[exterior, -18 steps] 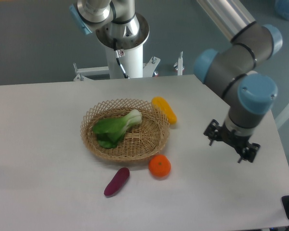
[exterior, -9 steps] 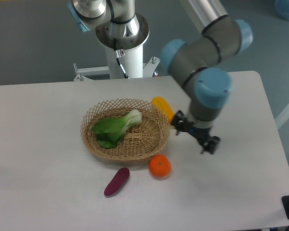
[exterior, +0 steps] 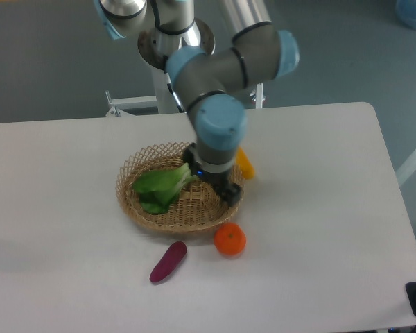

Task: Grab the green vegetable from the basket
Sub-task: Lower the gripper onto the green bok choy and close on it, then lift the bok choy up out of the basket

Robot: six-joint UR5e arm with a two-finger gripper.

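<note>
One green vegetable (exterior: pixel 159 189) in one basket (exterior: pixel 135 209), tool (exterior: pixel 209 179) above, grip state unclear.

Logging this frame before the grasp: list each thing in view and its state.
green vegetable: lying in the basket, stem end hidden by the arm
basket: upright on the table
end effector: over the basket; jaws unclear
orange: on the table, outside the basket
purple vegetable: lying on the table

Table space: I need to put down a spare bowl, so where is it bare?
Bare: the left side beyond the basket, the right side past the orange, and the front edge. Crowded: around the basket, with the purple vegetable, yellow vegetable and hand.
</note>
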